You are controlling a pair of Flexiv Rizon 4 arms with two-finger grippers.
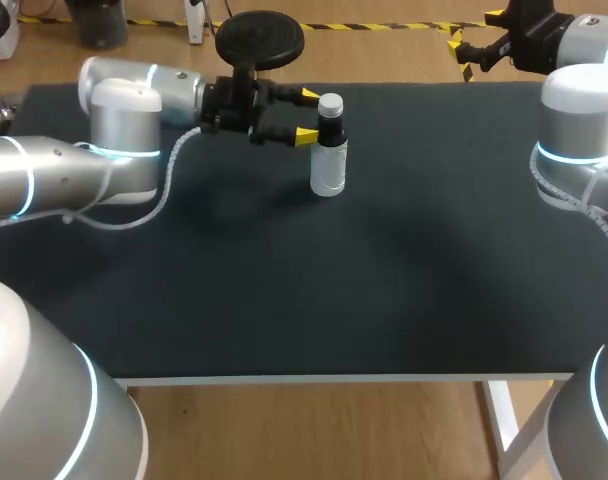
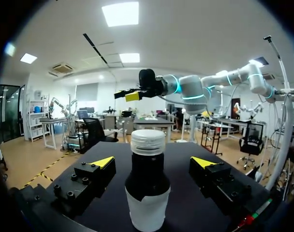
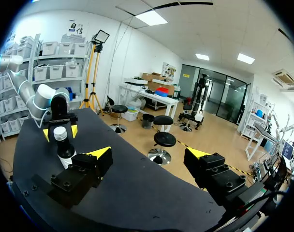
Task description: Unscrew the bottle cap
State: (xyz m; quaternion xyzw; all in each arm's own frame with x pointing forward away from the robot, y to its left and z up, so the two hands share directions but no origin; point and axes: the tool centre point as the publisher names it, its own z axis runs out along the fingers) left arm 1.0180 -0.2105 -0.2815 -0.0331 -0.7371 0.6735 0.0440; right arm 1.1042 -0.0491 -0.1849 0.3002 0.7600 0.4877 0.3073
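A small bottle [image 1: 327, 165] with a white cap [image 1: 330, 103], a dark neck and a white label stands upright on the far middle of the black table. My left gripper [image 1: 308, 116] is level with the bottle's neck, just left of it and open. In the left wrist view the bottle [image 2: 147, 193] stands between the spread fingers [image 2: 101, 166], and neither finger touches it. My right gripper [image 1: 474, 48] hangs open above the table's far right corner, well away from the bottle. From the right wrist view the bottle [image 3: 66, 150] shows off to the left of the open right gripper [image 3: 149, 153].
The black tabletop [image 1: 384, 280] runs wide from the bottle to the white front edge [image 1: 344, 378]. A white cable [image 1: 169, 185] loops from my left wrist low over the table's left part.
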